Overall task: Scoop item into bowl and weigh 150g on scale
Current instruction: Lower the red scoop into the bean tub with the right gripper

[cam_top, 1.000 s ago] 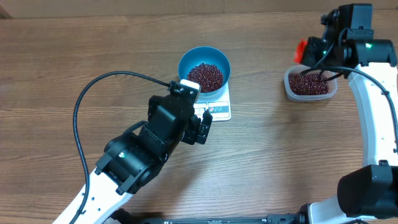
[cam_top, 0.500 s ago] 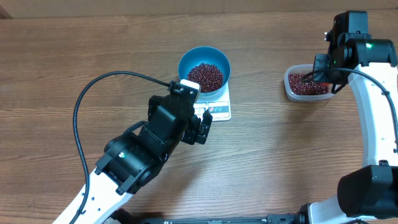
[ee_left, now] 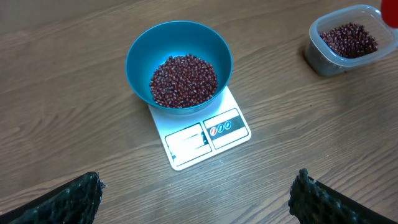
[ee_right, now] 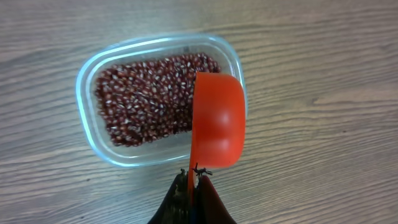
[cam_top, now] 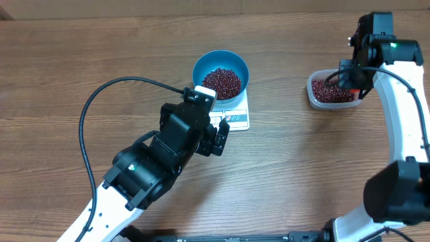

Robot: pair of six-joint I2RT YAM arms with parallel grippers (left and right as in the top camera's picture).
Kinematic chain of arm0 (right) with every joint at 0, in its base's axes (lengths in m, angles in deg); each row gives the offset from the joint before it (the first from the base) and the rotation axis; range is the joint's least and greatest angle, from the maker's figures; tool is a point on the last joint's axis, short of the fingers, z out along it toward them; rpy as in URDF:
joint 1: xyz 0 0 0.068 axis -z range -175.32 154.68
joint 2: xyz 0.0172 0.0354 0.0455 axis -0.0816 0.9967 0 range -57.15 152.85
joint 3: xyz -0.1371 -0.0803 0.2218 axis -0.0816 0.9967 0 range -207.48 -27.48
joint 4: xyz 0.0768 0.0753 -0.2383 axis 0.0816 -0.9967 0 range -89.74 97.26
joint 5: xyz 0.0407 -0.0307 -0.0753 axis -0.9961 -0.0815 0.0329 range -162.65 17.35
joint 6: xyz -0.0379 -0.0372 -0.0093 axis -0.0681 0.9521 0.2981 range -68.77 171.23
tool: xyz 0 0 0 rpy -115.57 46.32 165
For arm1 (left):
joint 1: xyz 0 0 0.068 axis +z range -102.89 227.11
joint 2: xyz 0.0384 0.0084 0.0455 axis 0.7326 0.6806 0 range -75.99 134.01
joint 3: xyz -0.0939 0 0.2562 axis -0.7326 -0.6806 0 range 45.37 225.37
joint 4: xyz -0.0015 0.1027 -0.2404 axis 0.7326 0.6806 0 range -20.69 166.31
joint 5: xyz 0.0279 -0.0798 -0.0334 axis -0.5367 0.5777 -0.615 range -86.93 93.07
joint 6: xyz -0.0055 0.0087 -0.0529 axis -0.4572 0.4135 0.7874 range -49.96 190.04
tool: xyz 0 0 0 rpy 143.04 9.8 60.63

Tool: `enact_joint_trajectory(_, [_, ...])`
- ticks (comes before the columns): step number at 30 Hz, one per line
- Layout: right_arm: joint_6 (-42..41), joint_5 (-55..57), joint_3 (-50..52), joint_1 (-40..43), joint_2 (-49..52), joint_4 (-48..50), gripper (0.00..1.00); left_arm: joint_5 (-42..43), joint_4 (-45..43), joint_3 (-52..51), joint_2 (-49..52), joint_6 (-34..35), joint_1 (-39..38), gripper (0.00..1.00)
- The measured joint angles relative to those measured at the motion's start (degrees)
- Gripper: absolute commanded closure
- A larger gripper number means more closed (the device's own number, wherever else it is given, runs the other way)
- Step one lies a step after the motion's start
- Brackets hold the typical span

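The blue bowl (cam_top: 201, 65) stands on the white scale (cam_top: 236, 121) and holds a heap of dark red beans (ee_left: 183, 81). My left gripper (cam_top: 220, 139) hovers just in front of the scale, open and empty. In its wrist view the black fingertips (ee_left: 71, 200) stand far apart, with the scale (ee_left: 208, 134) beyond them. My right gripper (ee_right: 194, 177) is shut on the handle of a red scoop (ee_right: 216, 118). The scoop's rounded back faces the camera over the near right rim of the clear tub (ee_right: 87, 127), which holds more beans (ee_right: 143, 102).
The clear tub (cam_top: 332, 102) sits at the right of the wooden table, well apart from the scale, with my right gripper (cam_top: 349, 77) above it. A black cable (cam_top: 87, 111) loops out left of the left arm. The table's far edge runs along the top.
The right gripper has swung the scoop from the tub's far left corner to above its right side. The left arm, bowl and scale have not moved.
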Motion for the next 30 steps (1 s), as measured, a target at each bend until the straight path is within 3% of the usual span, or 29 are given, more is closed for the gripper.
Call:
enact_joint_trajectory(15, [0.2,0.1,0.2,0.1,3.7,5.0,0.96,0.0,0.0,0.0,0.0,0.0,0.0,0.01])
enact_joint_trajectory(30, [1.4,0.1,7.3,0.1,4.0,10.4,0.96,0.0,0.0,0.0,0.0,0.0,0.0,0.01])
